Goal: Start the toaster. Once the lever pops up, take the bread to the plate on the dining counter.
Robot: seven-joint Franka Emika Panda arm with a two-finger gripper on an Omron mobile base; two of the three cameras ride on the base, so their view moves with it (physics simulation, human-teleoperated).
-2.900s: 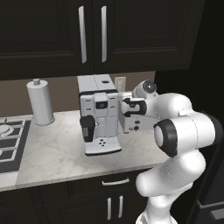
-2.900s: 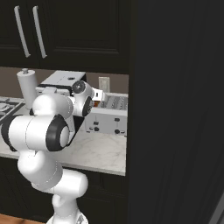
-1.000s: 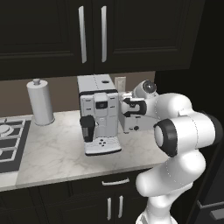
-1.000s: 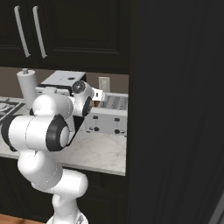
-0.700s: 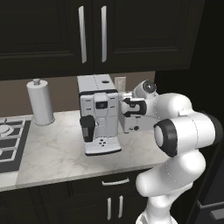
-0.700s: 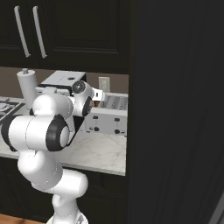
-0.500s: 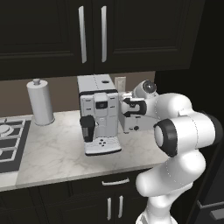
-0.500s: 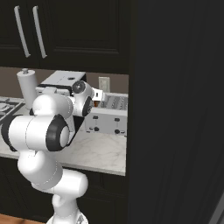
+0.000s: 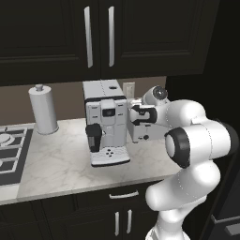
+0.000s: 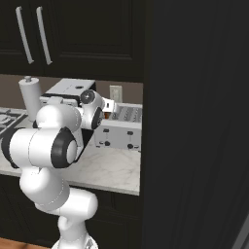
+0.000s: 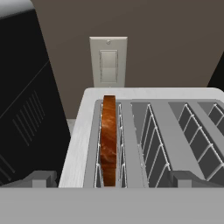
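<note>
One toaster (image 11: 148, 144) stands on the marble desk (image 9: 56, 161), right of one coffee machine (image 9: 106, 123) and one paper towel roll (image 9: 43, 108). One bread (image 11: 109, 140) slice stands upright in its leftmost slot. The hand (image 11: 111, 179) hovers just above, released, grasping nothing.

Toaster (image 11: 131, 109): matt grey shell, smooth, wire-metal slot guards. Bread (image 11: 109, 140) in its leftmost slot: rough, mottled brown crust. Worktop (image 9: 56, 159) under toaster: veined marble, low sheen. Cabinets (image 9: 140, 37) above toaster: dark satin, brushed-metal handles.
</note>
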